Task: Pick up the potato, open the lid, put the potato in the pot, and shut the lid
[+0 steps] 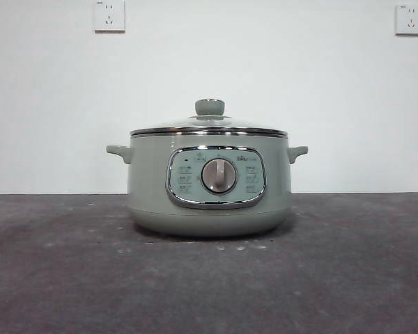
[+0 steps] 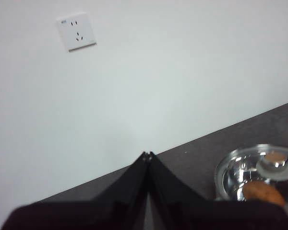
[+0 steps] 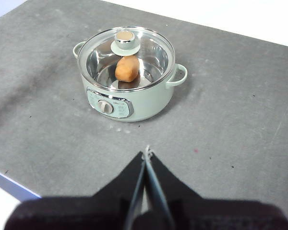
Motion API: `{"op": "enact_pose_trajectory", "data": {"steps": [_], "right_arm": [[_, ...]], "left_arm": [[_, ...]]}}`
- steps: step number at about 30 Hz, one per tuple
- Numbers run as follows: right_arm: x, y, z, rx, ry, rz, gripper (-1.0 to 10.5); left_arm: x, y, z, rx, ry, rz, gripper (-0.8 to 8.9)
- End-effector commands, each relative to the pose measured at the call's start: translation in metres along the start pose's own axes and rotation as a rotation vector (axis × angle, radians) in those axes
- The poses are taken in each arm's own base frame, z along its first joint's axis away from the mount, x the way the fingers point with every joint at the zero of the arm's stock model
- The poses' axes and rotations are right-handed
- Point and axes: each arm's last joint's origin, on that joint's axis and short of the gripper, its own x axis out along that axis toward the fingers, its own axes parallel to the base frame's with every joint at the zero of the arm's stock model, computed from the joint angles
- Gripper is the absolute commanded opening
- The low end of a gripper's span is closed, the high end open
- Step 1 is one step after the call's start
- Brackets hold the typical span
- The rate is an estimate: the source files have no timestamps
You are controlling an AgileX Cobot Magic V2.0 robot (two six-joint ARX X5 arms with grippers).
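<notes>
Both grippers hang clear of the pot (image 1: pixel 209 184), the left (image 2: pixel 147 154) and right (image 3: pixel 147 152) each with jaws pressed together on nothing. Mid-counter, nearer the back edge, the pot wears its lid (image 3: pixel 126 56), and the potato (image 3: pixel 126 68) lies inside under the glass.

Grey surface (image 1: pixel 56 278), scuffed w/ faint pale specks. White wall (image 1: pixel 265 62) behind; two white sockets, one (image 1: pixel 109 15) upper left, other (image 1: pixel 410 19) upper right.
</notes>
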Motion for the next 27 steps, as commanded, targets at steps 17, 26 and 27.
{"op": "enact_pose_trajectory", "data": {"steps": [17, 26, 27], "right_arm": [[0.002, 0.0, -0.003, 0.01, 0.033, -0.001, 0.0], [0.002, 0.0, -0.003, 0.01, 0.033, -0.001, 0.0], [0.002, 0.0, -0.003, 0.01, 0.033, -0.001, 0.0]], "left_arm": [[-0.008, -0.046, -0.206, -0.079, 0.089, 0.181, -0.03], [-0.011, -0.059, -0.258, -0.143, 0.111, 0.2, -0.03], [-0.011, -0.06, -0.263, -0.154, 0.116, 0.201, -0.03]]}}
